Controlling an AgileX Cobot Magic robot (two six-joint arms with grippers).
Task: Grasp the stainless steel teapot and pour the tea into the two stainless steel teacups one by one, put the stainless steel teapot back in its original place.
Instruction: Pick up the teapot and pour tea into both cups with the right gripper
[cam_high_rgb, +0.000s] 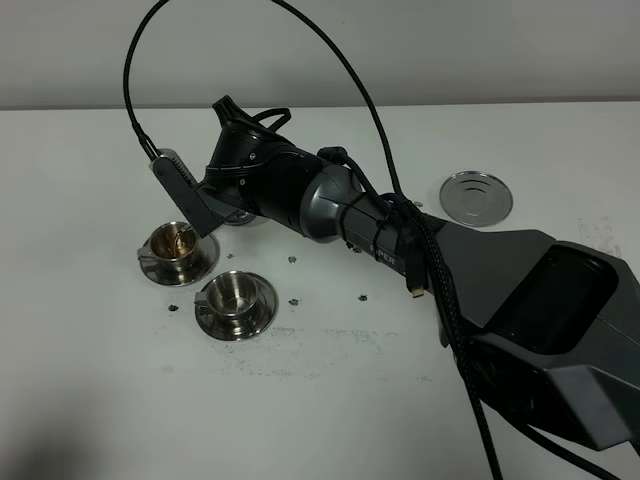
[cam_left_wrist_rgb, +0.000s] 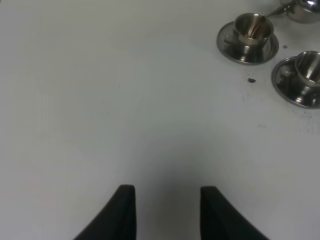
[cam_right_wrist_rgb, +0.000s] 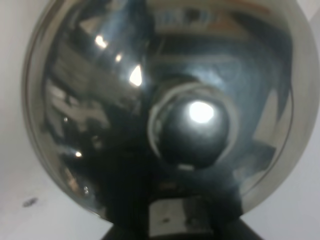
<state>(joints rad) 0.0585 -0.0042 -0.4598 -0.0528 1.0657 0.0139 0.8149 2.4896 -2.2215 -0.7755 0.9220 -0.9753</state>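
Observation:
The stainless steel teapot (cam_high_rgb: 243, 217) is almost wholly hidden under my right gripper (cam_high_rgb: 212, 205), which is shut on it above the left side of the table. Its domed lid and knob (cam_right_wrist_rgb: 192, 127) fill the right wrist view. Brown tea runs into the far-left teacup (cam_high_rgb: 177, 241) (cam_left_wrist_rgb: 253, 29), which stands on its saucer. The second teacup (cam_high_rgb: 233, 294) (cam_left_wrist_rgb: 310, 67) sits on its saucer just to the right and nearer the front; no tea shows in it. My left gripper (cam_left_wrist_rgb: 167, 212) hangs open over bare table, well away from the cups, and is out of the exterior high view.
The flat ringed steel disc (cam_high_rgb: 476, 196) lies at the back right, with nothing on it. My right arm (cam_high_rgb: 430, 260) stretches across the table from the lower right. Small dark specks (cam_high_rgb: 293, 299) dot the white table (cam_high_rgb: 330, 400) around the cups.

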